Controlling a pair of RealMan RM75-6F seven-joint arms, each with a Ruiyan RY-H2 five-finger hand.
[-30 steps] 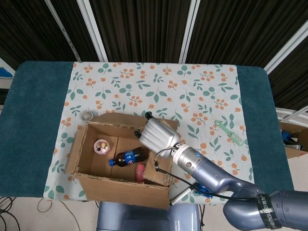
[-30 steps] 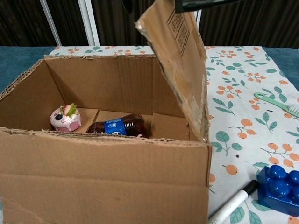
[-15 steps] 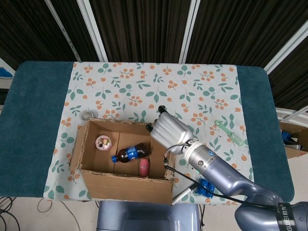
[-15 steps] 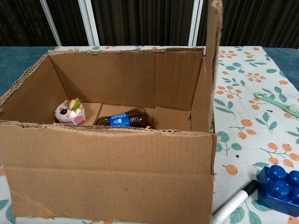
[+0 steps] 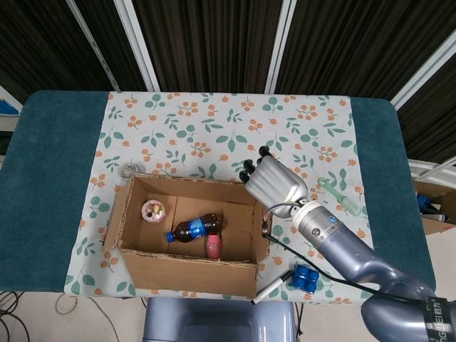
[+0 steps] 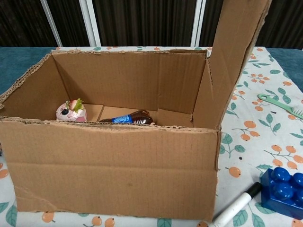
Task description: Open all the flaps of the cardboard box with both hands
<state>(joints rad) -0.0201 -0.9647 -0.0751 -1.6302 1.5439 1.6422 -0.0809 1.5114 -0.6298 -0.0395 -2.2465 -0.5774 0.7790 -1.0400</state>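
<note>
Right hand (image 5: 274, 182), fingers spread and holding nothing, is pressing its palm against the raised right flap (image 6: 234, 56) of the cardboard box (image 5: 187, 234), which is sitting at the table's (image 5: 57, 178) near edge.

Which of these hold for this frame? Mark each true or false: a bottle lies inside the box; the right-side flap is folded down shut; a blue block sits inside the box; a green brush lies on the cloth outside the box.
1. A bottle lies inside the cardboard box. True.
2. The right-side flap is folded down shut. False: it stands upright, leaning outward.
3. The blue block sits inside the box. False: it is on the tablecloth beside the box, near a marker.
4. A green brush lies outside the box. True.
</note>
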